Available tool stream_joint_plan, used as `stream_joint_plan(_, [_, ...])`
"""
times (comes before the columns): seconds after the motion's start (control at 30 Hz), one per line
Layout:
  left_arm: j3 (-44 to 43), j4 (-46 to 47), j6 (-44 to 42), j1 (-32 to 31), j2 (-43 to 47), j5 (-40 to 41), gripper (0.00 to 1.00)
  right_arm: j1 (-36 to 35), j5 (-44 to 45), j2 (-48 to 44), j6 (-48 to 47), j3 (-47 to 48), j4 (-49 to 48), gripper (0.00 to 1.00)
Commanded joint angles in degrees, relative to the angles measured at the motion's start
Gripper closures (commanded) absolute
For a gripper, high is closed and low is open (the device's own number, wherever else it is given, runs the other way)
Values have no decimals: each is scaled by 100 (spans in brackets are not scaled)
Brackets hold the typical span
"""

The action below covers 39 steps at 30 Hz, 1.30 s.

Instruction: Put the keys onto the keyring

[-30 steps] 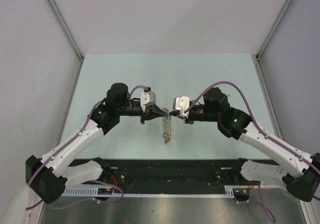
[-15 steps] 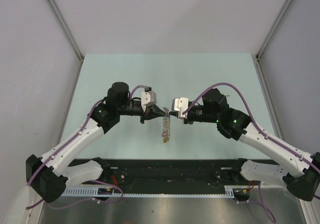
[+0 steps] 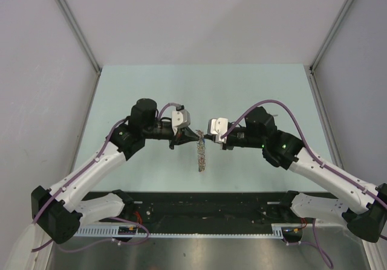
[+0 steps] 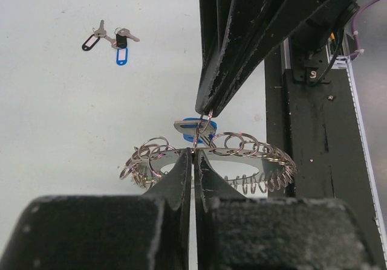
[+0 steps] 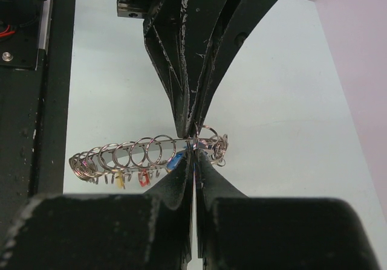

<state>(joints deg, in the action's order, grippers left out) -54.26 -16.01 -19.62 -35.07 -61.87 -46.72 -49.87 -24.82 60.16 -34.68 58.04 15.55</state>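
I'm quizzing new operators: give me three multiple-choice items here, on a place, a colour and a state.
1. In the left wrist view, the loose silver keys with plastic tags lie: A upper left on the pale table; B lower right; C inside a tool.
2. Their tags are: A green and yellow; B black and blue; C red only.
3. The left tool is: A wide open; B shut on the large silver wire keyring; C out of view.
Answers: A, they lie on bare table up there; B, only those colours show; B, it pinches the wire.
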Motion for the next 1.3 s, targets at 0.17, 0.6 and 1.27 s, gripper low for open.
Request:
stream_joint_plan(0.17, [-103, 1063, 915, 255, 131, -592, 100, -146, 267, 22, -171, 243, 62, 100])
stream_joint_plan(0.6, [73, 1766, 1566, 448, 298, -637, 100, -269, 548, 31, -163, 234, 150, 100])
stream_joint_plan(1.27, [276, 2234, 1698, 448, 351, -918, 100, 38, -14, -22, 383, -91, -685, 87])
